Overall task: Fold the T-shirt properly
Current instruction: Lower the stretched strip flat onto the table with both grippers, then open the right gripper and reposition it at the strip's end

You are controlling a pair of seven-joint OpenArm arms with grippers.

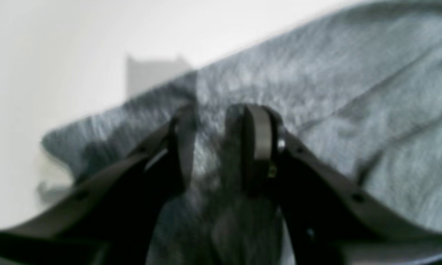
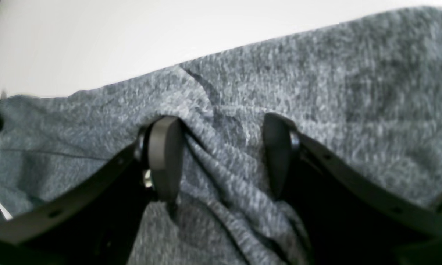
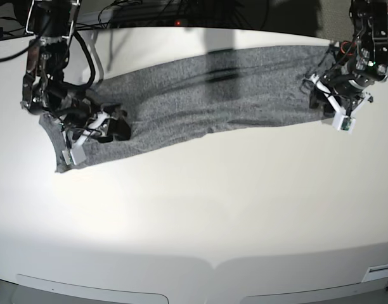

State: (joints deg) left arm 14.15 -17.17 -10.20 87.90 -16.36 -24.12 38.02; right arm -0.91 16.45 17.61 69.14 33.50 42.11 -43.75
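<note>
Base view shows the T-shirt (image 3: 200, 95) stretched in a long band on the desk (image 3: 213, 202), one end effector at each end, probably to fold it. Right end effector (image 2: 221, 154) is spread with a cloth ridge between its jaws, not yet clenched; the left end effector (image 1: 221, 147) is narrower over cloth, and I cannot tell if it grips.

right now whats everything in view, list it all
shirt: one, heathered charcoal grey, stretched in a long band across the far half of the table, wrinkled near both ends
table: one, white, fills most of the base view, bare in front of the shirt
cables: several, dark, along the far edge behind the table
left gripper: one, black, at the shirt's end on the right of the base view, fabric bunched between narrowly spaced fingers
right gripper: one, black, at the shirt's end on the left of the base view, fingers wide apart and pressed into a fold of fabric
arms: two, black with white parts, one at each far corner of the table
</note>
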